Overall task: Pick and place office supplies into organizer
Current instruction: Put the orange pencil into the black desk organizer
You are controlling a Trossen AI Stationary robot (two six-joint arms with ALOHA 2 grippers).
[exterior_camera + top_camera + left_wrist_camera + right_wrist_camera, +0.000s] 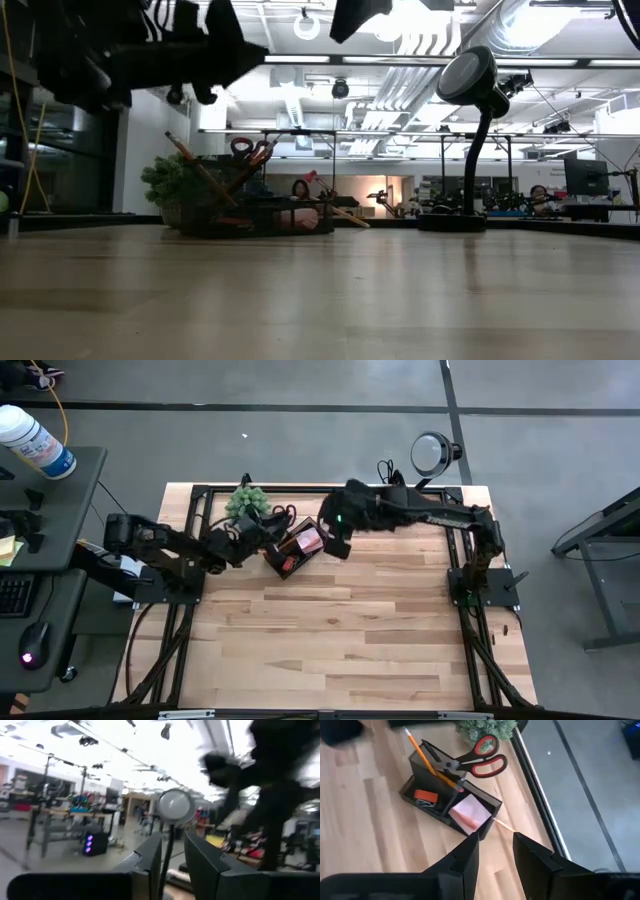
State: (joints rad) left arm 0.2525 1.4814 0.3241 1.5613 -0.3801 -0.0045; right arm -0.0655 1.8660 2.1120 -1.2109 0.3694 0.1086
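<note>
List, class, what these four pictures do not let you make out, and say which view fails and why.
- High view: the organizer is partly hidden by both arms; its contents are too small to sort.
- Low view: its dark walls and distance hide its compartments.
- Left wrist view: motion blur; only the lamp reads.
- Right wrist view: the pencil outside the organizer runs behind the right gripper.

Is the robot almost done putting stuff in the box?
Nearly, it seems. The box already holds the scissors, a pencil, the pink pad and a small orange block. Nothing is in hand: the right gripper hovers above the box with empty fingers, and the left gripper holds nothing. One pencil seems to lie on the table beside the box, still to go.
</note>
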